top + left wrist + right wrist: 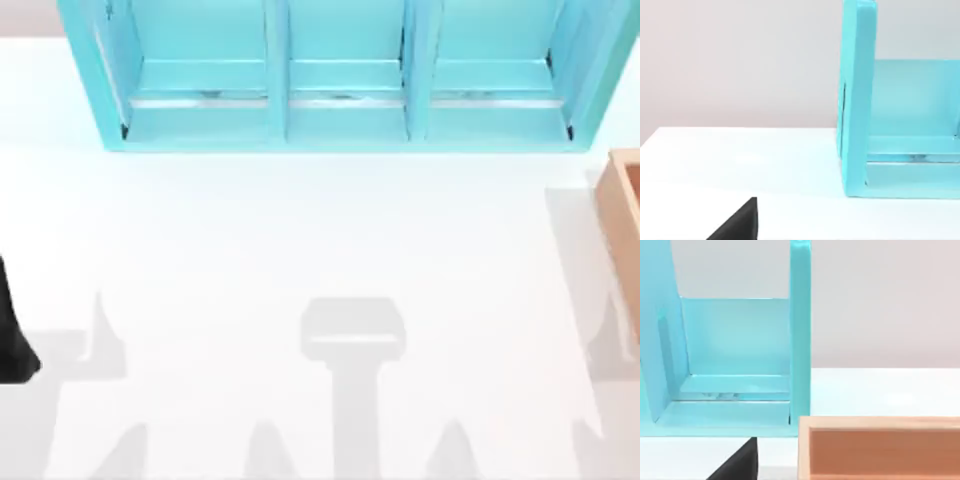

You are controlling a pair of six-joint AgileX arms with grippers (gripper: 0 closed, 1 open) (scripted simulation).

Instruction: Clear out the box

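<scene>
Box at tabletop 3 o'clock edge, shelf at 12. Left pincer, right pincer: can't tell opening.

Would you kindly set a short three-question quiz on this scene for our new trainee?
1. Which side of the table holds the box? A left, B right.
2. True or false: the turquoise shelf unit shows three compartments in the top view.
3. Fill in: the parked left arm sits at the table's ___ edge.
Key: 1 B; 2 true; 3 left.
</scene>
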